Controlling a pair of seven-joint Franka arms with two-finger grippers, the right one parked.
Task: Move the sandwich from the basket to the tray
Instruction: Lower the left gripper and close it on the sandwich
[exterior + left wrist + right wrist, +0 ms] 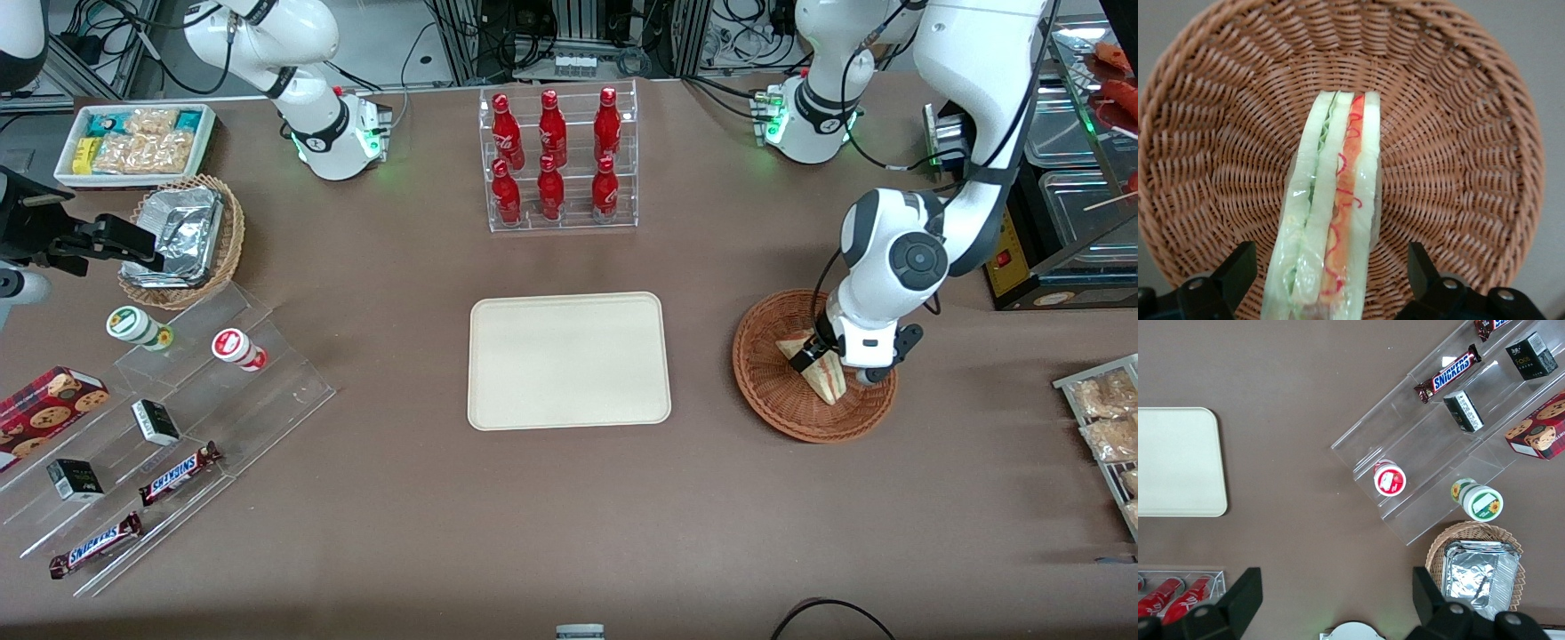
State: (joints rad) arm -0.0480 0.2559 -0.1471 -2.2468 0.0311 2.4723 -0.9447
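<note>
The sandwich (pixel 825 375) stands on its edge in the reddish-brown wicker basket (pixel 772 398) toward the working arm's end of the table. Its red, orange and green filling stripes (pixel 1338 220) face the wrist camera, with the basket's weave (pixel 1458 133) all around it. My gripper (pixel 834 364) is above the basket and open. Its fingers (pixel 1238 270) hang above the sandwich's wide end, with a gap of wicker showing on each side. The cream tray (pixel 569 360) lies flat beside the basket at mid-table, with nothing on it.
A clear rack of red bottles (pixel 560 160) stands farther from the front camera than the tray. A stepped acrylic shelf (pixel 178 400) with snacks, a tan basket of foil packs (pixel 182 236) and a white snack tray (pixel 133 142) lie toward the parked arm's end. A packet rack (pixel 1102 418) sits at the working arm's end.
</note>
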